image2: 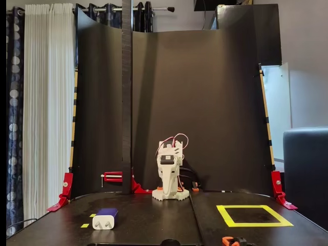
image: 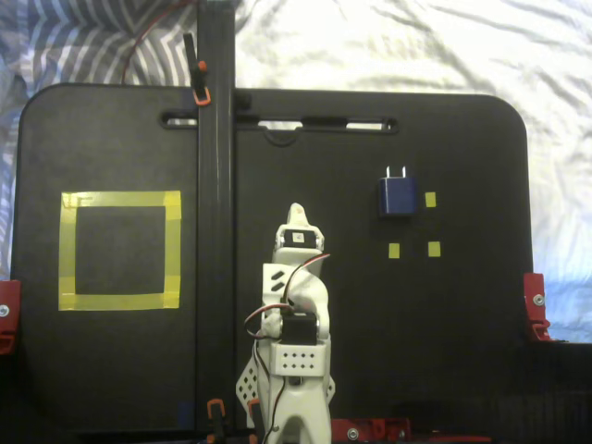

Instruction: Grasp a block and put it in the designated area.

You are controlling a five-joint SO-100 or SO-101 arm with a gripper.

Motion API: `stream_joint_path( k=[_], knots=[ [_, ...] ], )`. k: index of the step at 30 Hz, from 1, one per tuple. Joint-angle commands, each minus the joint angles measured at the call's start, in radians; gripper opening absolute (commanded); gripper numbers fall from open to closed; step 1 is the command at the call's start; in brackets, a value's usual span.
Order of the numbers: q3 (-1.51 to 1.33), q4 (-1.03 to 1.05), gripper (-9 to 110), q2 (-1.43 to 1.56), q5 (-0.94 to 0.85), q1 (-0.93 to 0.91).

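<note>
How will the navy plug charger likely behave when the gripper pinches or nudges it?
The block looks like a rigid box lying flat, so it probably slides rather than rolls. Its smooth casing may slip under a pinch. The prongs at one end suggest gripping the flat sides.

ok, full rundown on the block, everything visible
The block is a small navy-blue boxy wall charger, plastic-looking, with two short silver prongs. In a fixed view its prong face looks white and points toward the camera. It lies flat on the black board, next to small yellow markers. Nothing grips it; it sits outside the designated area.
</note>
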State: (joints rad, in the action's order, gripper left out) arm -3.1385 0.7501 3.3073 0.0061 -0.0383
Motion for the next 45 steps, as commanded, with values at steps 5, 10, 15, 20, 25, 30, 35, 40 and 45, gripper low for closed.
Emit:
stream_joint_path(
  k=[5,10,15,20,25,30,35,40,45],
  knots=[
    [0.043,-0.057,0,-0.008,-0.048,-0.005],
    [0.181,-0.054,0,-0.130,-0.138,-0.021],
    [0.373,-0.052,0,-0.318,-0.307,-0.046],
    [0.561,-0.014,0,-0.514,-0.569,-0.060],
    [0.723,0.040,0,-0.684,-0.802,-0.087],
    [0.910,0.173,0,-0.877,-1.075,-0.120],
    [1.066,0.302,0,-1.057,-1.333,-0.166],
    [1.180,0.414,0,-1.209,-1.540,-0.222],
    [1.289,0.492,0,-1.348,-1.715,-0.293]
  ],
)
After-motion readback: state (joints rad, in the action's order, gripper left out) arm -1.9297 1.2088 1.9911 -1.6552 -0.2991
